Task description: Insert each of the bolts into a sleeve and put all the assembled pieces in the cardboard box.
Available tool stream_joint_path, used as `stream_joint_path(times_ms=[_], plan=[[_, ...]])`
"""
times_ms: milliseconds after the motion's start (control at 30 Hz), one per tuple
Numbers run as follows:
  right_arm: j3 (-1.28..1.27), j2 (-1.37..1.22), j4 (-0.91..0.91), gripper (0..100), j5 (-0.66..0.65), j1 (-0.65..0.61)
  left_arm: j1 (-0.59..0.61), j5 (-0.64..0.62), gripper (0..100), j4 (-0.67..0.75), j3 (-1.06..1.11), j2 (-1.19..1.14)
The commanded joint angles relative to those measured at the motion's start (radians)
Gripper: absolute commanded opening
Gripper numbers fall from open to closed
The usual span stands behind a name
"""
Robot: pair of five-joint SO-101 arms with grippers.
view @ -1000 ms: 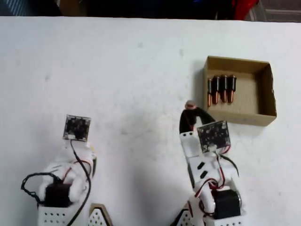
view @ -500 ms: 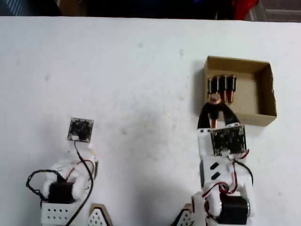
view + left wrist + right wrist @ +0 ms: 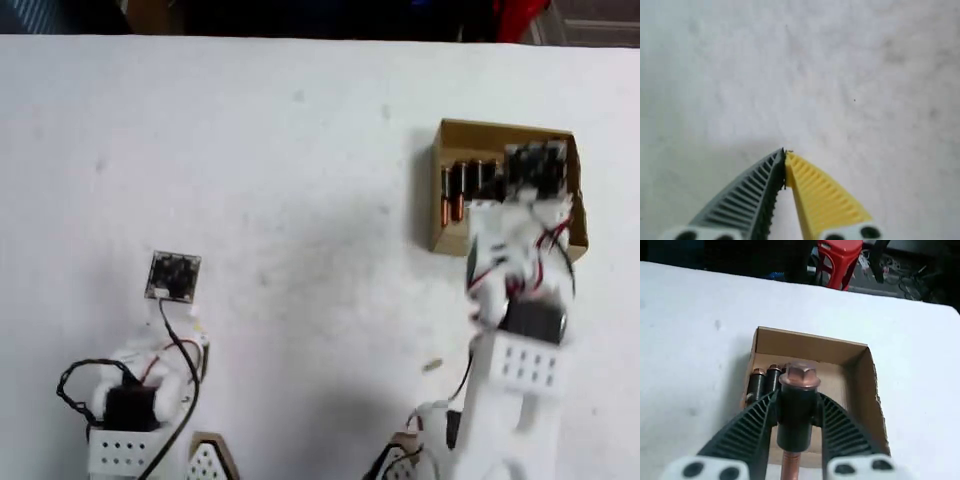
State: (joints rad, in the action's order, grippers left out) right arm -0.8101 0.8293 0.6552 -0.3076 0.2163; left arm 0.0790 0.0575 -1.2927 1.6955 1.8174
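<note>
The right gripper (image 3: 796, 401) is held above the cardboard box (image 3: 810, 347), its jaws closed part-way around an assembled piece (image 3: 794, 426): a black sleeve with a copper bolt head (image 3: 799, 376) standing out of it. A row of finished pieces (image 3: 765, 381) is laid inside the box against one wall, perhaps three or four, the row being partly hidden. The left gripper (image 3: 785, 156) is seen well apart from the box, over the white table (image 3: 840, 75), its jaws pressed together on nothing.

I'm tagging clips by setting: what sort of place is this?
Probably a robotics lab or workshop: a white work table, a cardboard box of sleeved bolts, and a red stool with tangled cables behind.
</note>
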Motion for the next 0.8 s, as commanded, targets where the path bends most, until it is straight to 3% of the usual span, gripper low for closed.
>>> stream_joint_path(times_ms=[0,633,767], plan=[[0.189,-0.196,-0.038,1.6,-0.011,0.041,-0.005,0.011,3,0.008,-0.003,0.010],[0.977,-1.231,-0.027,1.6,-0.011,0.134,-0.005,0.009,2,0.008,-0.003,0.010],[1.134,-1.377,0.059,1.6,-0.011,0.133,-0.005,0.009,2,0.008,-0.003,0.010]])
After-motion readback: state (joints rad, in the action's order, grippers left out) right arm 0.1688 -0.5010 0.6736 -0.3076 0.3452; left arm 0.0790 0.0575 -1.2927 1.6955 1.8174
